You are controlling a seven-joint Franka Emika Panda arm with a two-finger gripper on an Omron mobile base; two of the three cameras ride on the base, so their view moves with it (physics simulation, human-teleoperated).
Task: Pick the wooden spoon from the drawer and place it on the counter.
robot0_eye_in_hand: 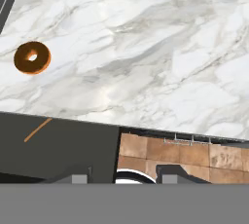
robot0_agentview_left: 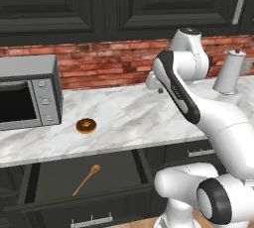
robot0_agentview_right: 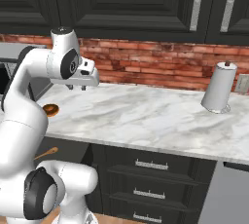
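Note:
The wooden spoon (robot0_agentview_left: 87,179) lies slantwise in the open black drawer (robot0_agentview_left: 54,182) under the counter's front edge, its bowl toward the counter. Part of the spoon (robot0_agentview_right: 48,152) peeks out beside the arm, and its thin handle (robot0_eye_in_hand: 38,129) shows on the dark drawer floor (robot0_eye_in_hand: 63,150). My gripper (robot0_agentview_right: 77,87) hangs open above the marble counter (robot0_agentview_right: 146,116), well above and behind the drawer, with nothing between its fingertips (robot0_eye_in_hand: 80,177). In the left base view the hand (robot0_agentview_left: 153,81) is mostly hidden behind the arm.
A brown donut (robot0_agentview_left: 86,125) sits on the counter (robot0_agentview_left: 124,113) near its front edge, above the drawer. A grey toaster oven (robot0_agentview_left: 27,93) stands at the left, a paper towel holder (robot0_agentview_left: 229,72) at the back right. Narrower drawers (robot0_agentview_right: 151,169) sit to the right.

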